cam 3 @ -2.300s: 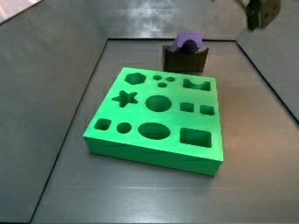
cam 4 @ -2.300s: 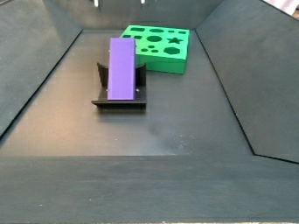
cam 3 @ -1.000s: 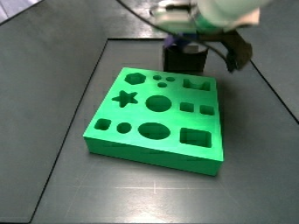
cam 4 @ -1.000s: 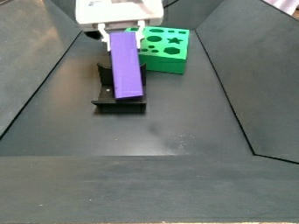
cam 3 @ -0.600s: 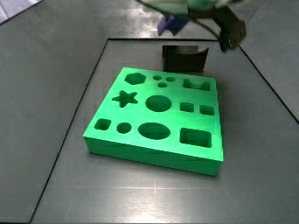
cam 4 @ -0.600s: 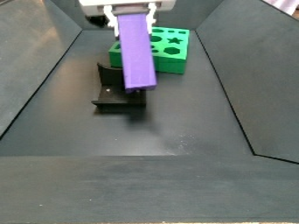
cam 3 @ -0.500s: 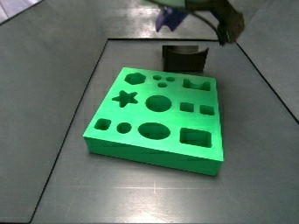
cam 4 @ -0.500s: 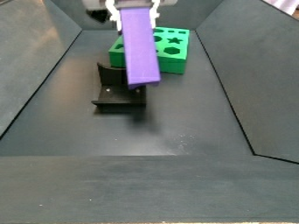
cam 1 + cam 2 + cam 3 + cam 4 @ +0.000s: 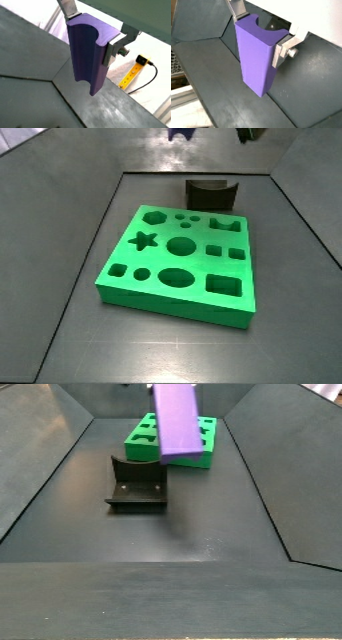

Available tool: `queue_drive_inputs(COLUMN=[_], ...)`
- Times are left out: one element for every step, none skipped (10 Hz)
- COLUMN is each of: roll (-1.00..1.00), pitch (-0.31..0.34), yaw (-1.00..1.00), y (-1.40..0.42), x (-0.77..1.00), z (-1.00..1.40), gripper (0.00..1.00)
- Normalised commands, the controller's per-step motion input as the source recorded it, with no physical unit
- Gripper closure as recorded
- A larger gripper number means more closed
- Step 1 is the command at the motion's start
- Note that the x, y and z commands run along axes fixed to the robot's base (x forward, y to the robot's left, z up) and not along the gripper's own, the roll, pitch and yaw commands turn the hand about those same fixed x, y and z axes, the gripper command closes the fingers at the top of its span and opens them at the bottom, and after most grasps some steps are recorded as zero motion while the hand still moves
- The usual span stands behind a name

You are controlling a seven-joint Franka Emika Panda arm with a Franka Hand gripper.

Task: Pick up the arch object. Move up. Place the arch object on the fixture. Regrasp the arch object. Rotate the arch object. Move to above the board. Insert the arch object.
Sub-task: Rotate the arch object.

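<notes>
The gripper (image 9: 93, 30) is shut on the arch object (image 9: 83, 55), a long purple block with a curved notch in its end. Both wrist views show silver fingers (image 9: 284, 50) clamping its upper end, and the block (image 9: 254, 60) hangs down from the gripper (image 9: 261, 30). In a side view the arch object (image 9: 177, 419) is high in the air, in front of the green board (image 9: 140, 449), to the right of the dark fixture (image 9: 138, 484). The fixture (image 9: 210, 195) stands bare behind the board (image 9: 174, 303). Only the block's tip (image 9: 182, 134) shows at the frame's upper edge.
Dark sloping walls enclose the grey floor (image 9: 187, 534). A yellow item with a black cable (image 9: 137, 67) lies outside the enclosure.
The gripper closed on the arch object on the fixture and lifted it off. It has risen and moved right toward the board, leaving the fixture bare.
</notes>
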Motion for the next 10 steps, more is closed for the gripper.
queue_drive_inputs(roll=[-0.14, -0.14, -0.14, -0.15, -0.15, -0.16, -0.16, -0.16, -0.16, -0.16], pitch=[-0.065, -0.048, -0.037, -0.032, -0.032, -0.031, -0.033, -0.036, -0.041, -0.044], yaw=[-0.12, -0.11, -0.10, -0.09, -0.09, -0.08, -0.07, -0.07, -0.06, -0.06], y=[0.11, 0.09, 0.09, 0.08, 0.07, 0.05, 0.04, 0.03, 0.03, 0.03], x=[-1.00, -1.00, -1.00, -1.00, -0.94, -0.76, -0.69, -0.55, -0.44, -0.30], z=[0.29, 0.24, 0.21, 0.16, 0.13, 0.08, 0.07, 0.05, 0.05, 0.05], gripper=[1.00, 1.00, 1.00, 1.00, 1.00, 1.00, 1.00, 1.00, 1.00, 1.00])
